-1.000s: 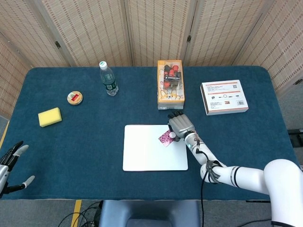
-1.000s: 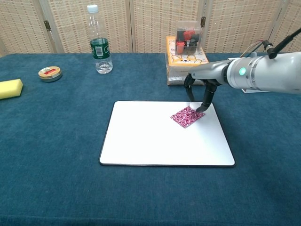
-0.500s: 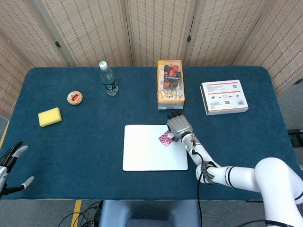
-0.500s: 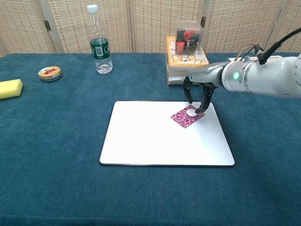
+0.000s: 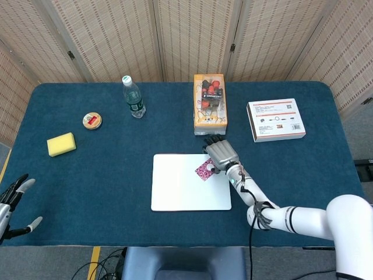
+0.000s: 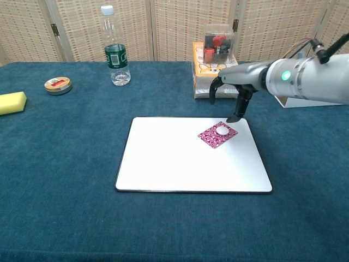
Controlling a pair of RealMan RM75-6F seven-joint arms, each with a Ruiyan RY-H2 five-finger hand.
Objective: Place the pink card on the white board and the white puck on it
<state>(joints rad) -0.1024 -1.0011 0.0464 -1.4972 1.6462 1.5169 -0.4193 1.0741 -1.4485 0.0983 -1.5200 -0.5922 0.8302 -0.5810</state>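
The pink patterned card point(image 6: 216, 136) lies on the right part of the white board point(image 6: 180, 164). A small white puck point(image 6: 222, 130) sits on the card's far corner. My right hand point(image 6: 235, 90) hovers just above and behind the puck, with its fingers apart and nothing in them. One fingertip point(image 6: 231, 119) points down beside the card. From the head view, the right hand point(image 5: 221, 154) covers the card's point(image 5: 204, 171) right edge and partly hides the puck. My left hand point(image 5: 11, 204) rests open at the table's near left edge.
A water bottle point(image 6: 115, 46), a round tin point(image 6: 58, 85) and a yellow sponge point(image 6: 12, 102) stand at the far left. An orange box with a clear case on top point(image 6: 215, 63) is right behind the right hand. A white box point(image 5: 275, 119) lies far right.
My right hand moved the puck over the card, let go of it there, then lifted up and back. The left hand has stayed still.
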